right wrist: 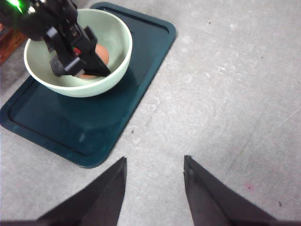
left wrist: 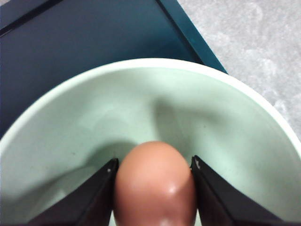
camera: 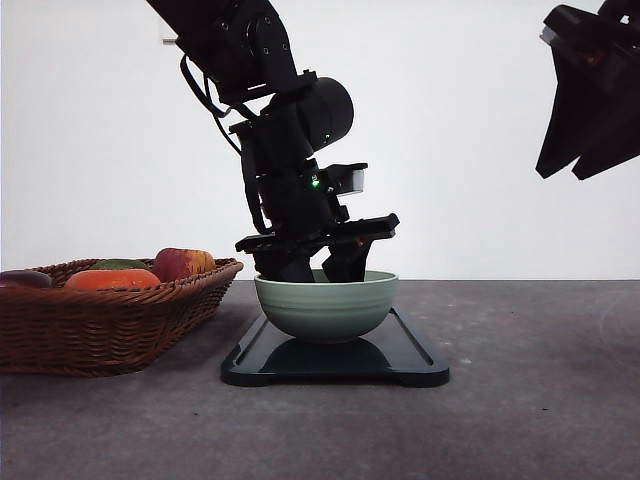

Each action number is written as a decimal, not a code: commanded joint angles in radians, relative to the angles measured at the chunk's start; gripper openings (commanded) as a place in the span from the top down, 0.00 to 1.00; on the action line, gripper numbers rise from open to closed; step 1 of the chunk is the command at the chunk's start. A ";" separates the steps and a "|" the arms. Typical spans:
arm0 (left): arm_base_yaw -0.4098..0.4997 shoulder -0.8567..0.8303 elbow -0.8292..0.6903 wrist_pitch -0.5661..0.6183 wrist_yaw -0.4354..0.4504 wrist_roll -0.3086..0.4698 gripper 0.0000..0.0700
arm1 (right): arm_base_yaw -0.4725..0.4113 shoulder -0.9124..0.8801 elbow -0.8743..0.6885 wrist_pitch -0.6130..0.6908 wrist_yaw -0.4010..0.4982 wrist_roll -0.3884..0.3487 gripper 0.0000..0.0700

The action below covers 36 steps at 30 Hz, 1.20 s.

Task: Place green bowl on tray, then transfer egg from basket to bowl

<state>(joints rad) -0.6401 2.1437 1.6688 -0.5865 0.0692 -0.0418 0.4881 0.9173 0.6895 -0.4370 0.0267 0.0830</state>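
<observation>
One step is complete: green bowl (camera: 325, 306) stands on tray (camera: 415, 357); second step nearly done; left gripper (left wrist: 154, 188) reaches inside the bowl, fingers clamped on egg (left wrist: 154, 190), release outstanding; right gripper (right wrist: 154, 188) hangs high to the right, fingers apart, holding nothing; basket (camera: 110, 325) sits left of tray.

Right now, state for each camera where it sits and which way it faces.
Front: level with the table, facing forward at the green bowl on the tray; both arms show.
Left wrist: just above the bowl, looking down at the egg between its fingers.
Right wrist: high, looking down; right gripper open.
All share the bowl.
</observation>
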 commanded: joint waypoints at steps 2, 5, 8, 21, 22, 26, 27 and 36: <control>-0.013 0.034 0.021 -0.005 -0.001 0.004 0.52 | 0.006 0.009 0.003 0.005 0.001 -0.005 0.66; -0.013 0.034 0.021 -0.017 -0.001 0.004 0.47 | 0.006 0.009 0.003 0.005 0.001 -0.005 0.66; -0.014 0.034 0.021 -0.025 -0.001 0.003 0.46 | 0.006 0.009 0.003 0.005 0.001 -0.005 0.66; -0.014 0.024 0.102 -0.109 -0.002 0.005 0.43 | 0.006 0.009 0.003 -0.014 0.001 -0.005 0.66; -0.014 0.024 0.121 -0.120 -0.002 0.006 0.43 | 0.006 0.009 0.003 -0.014 0.001 -0.005 0.66; -0.014 0.024 0.213 -0.186 -0.002 0.014 0.42 | 0.006 0.009 0.003 -0.014 0.001 -0.005 0.66; -0.014 0.024 0.238 -0.205 -0.002 0.018 0.42 | 0.006 0.009 0.003 -0.014 0.001 -0.005 0.66; 0.009 0.008 0.484 -0.470 0.029 0.026 0.44 | 0.006 0.008 0.003 -0.014 0.001 -0.005 0.66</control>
<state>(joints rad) -0.6345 2.1414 2.1217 -1.0424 0.0881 -0.0227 0.4881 0.9173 0.6895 -0.4583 0.0267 0.0830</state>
